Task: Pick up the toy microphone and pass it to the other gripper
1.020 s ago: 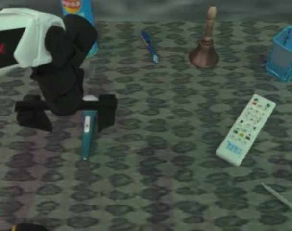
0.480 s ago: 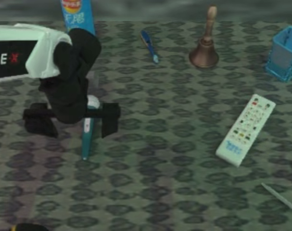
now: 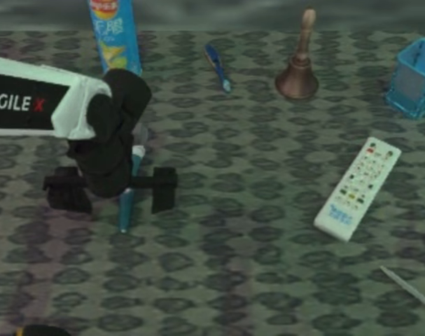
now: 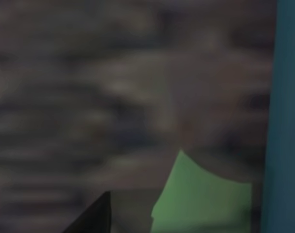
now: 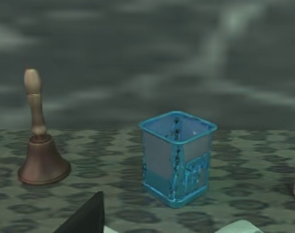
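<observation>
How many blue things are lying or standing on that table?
4. The toy microphone under the left gripper, a small blue stick at the far edge, a blue tube behind the arm, and a blue cup far right. Others may be hidden.

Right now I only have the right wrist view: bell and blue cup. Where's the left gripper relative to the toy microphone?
Observer: In the top view the left gripper is open and straddles the toy microphone, one finger on each side of the handle.
Operator: Lifted?
Observer: It looks to be lying on the table. Its white head is mostly hidden under the wrist.
Operator: Clutter nearby?
Observer: A chips can stands just behind it. The right arm is out of the top view.
</observation>
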You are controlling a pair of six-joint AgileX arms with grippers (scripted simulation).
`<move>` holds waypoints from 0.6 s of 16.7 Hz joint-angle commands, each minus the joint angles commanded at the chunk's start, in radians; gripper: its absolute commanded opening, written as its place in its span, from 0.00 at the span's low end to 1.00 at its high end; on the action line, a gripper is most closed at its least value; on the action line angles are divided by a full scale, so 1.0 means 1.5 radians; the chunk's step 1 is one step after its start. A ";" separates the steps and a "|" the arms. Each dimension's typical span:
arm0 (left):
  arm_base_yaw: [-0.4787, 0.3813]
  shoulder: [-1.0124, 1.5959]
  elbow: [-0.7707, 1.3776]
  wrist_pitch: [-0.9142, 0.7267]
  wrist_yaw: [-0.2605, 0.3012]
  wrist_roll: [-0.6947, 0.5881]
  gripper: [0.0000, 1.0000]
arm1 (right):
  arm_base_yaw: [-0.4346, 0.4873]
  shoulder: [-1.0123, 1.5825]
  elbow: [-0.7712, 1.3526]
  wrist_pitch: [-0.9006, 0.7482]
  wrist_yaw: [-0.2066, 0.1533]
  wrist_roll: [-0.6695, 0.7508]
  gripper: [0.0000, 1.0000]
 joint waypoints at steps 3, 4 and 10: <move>0.000 0.000 0.000 0.000 0.000 0.000 0.92 | 0.000 0.000 0.000 0.000 0.000 0.000 1.00; 0.000 0.000 0.000 0.000 0.000 0.000 0.85 | 0.000 0.000 0.000 0.000 0.000 0.000 1.00; 0.000 0.000 0.000 0.000 0.000 0.000 0.40 | 0.000 0.000 0.000 0.000 0.000 0.000 1.00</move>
